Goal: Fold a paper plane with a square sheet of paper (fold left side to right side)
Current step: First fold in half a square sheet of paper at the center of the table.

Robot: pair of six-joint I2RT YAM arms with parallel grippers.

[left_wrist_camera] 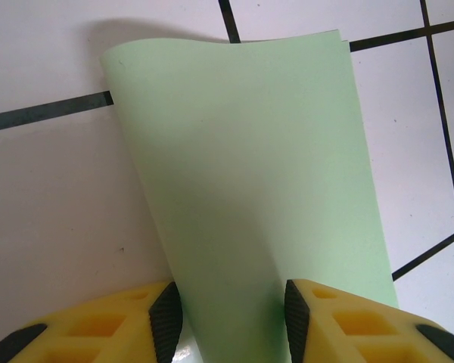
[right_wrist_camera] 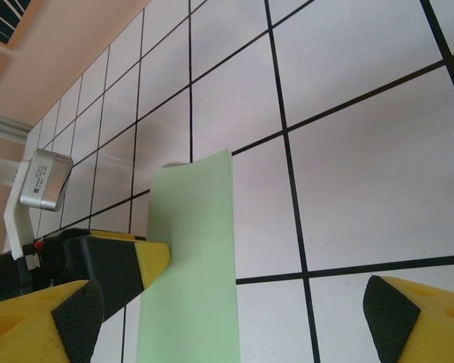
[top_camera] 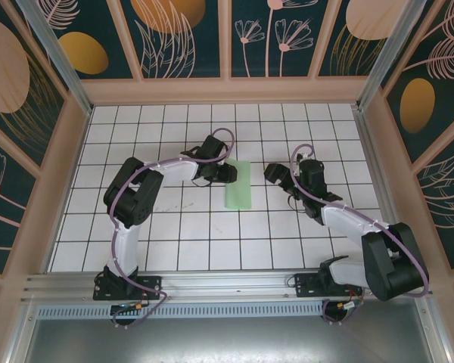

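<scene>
From above, you have the square sheet of paper [top_camera: 237,187] lying near the middle of the table [top_camera: 174,227], a little toward the far edge. It is now a narrow upright strip rather than a square, so I judge the left-to-right fold to be made. The left gripper [top_camera: 225,175] sits at the strip's left long edge. The right gripper [top_camera: 275,174] hovers just off its right side, apart from it.

At your left wrist, the sheet [left_wrist_camera: 250,174] shows two layers at its far right corner. Its left side looks rounded and lifted off the tiles, which suggests the crease is not yet pressed flat. The left gripper [left_wrist_camera: 231,318] has its jaws partly apart, with the paper running between the pads [left_wrist_camera: 166,318]. You cannot tell from here whether they bear on it.

At your right wrist, the right gripper [right_wrist_camera: 234,321] stands wide apart and holds nothing. The strip [right_wrist_camera: 193,249] lies on the table beyond it, with a finger [right_wrist_camera: 147,261] of the left gripper at its left edge.

No nose or wing folds are visible, so after sharpening this crease most of the plane is left to do.
</scene>
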